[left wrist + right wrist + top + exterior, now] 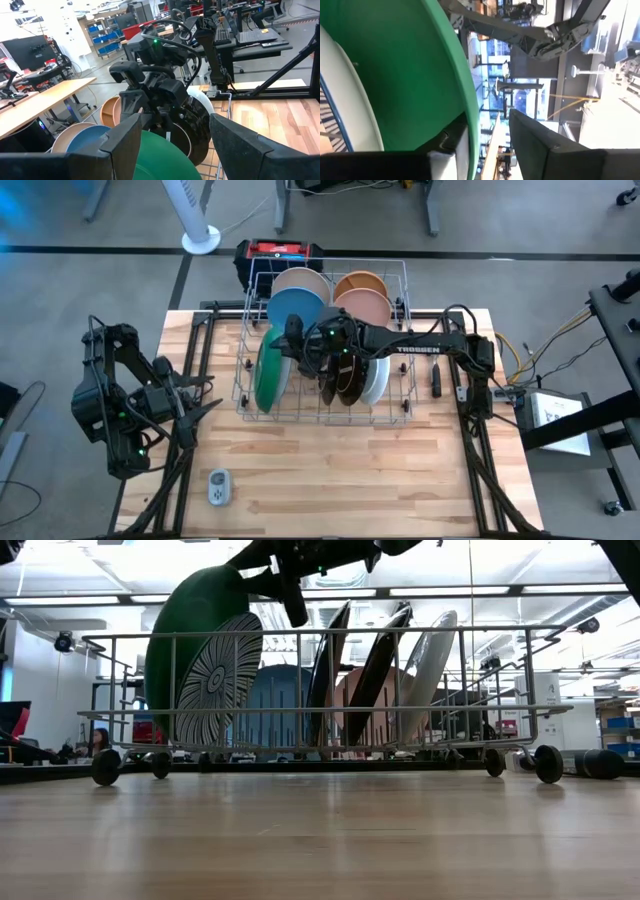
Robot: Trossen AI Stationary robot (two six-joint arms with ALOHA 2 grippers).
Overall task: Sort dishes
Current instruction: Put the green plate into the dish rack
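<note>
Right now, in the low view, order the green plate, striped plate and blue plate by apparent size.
1. Green plate
2. Striped plate
3. Blue plate, though it stands farther back and is partly hidden, so this is unsure.

Right gripper (pixel 292 340) reaches far across, fingers parted; left gripper (pixel 205 405) waits aside, open.

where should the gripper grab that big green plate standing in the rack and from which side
Grip the green plate by its top rim, coming in nearly level from the right side. It stands on edge in the wire rack with a striped plate close beside it, so only the upper edge is free. The right gripper is already at that rim, one finger on each face.
</note>
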